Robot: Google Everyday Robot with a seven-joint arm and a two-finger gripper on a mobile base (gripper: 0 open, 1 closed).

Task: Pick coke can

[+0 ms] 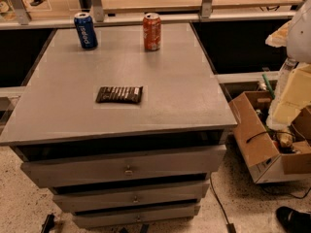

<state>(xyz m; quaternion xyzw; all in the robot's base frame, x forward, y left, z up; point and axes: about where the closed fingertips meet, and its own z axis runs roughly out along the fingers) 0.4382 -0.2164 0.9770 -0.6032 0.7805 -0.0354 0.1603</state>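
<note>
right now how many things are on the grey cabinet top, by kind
soda cans: 2 (coke can, blue can)
dark snack wrapper: 1
total: 3
All three rest on the cabinet top: both cans stand upright at the far edge and the wrapper lies flat nearer the front. The gripper is in view.

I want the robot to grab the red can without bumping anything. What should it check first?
1. The coke can stands upright near the far edge of the table: ok.
2. The blue can stands apart from it: ok.
3. The dark snack packet lies mid-table, away from the coke can: ok.
4. The hand is lined up with the coke can: no, the hand is off to the right.
5. The rail behind leaves room: cannot tell.
</note>
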